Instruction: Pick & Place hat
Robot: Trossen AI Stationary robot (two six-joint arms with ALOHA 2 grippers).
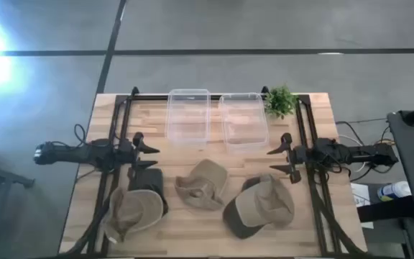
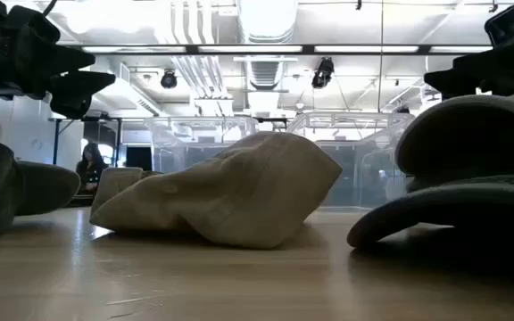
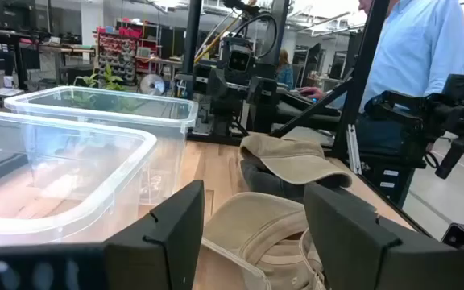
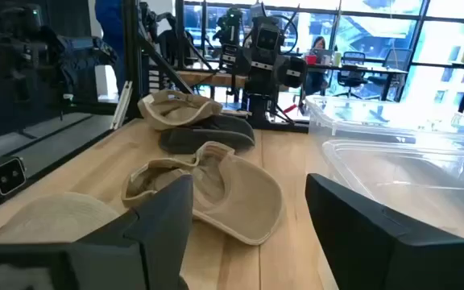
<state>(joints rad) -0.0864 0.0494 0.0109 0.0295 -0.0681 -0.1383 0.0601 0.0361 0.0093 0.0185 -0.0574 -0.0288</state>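
Observation:
Several caps lie on the wooden table. A tan cap [image 1: 202,185] sits in the middle, inside partly up, also the tan cap [image 2: 226,201] in the low view. At the near left a tan cap [image 1: 129,211] rests on a dark cap [image 1: 148,180]. At the near right a tan cap [image 1: 272,199] lies over a dark cap [image 1: 241,217]. My left gripper [image 1: 146,156] hovers open at the left side, my right gripper [image 1: 282,160] open at the right side; both are above the table, touching nothing.
Two clear plastic bins [image 1: 187,116] [image 1: 244,121] stand side by side at the far edge, with a small green plant [image 1: 279,101] to their right. Black rails [image 1: 309,165] run along both sides. A person in a blue shirt [image 3: 421,56] stands beyond the table.

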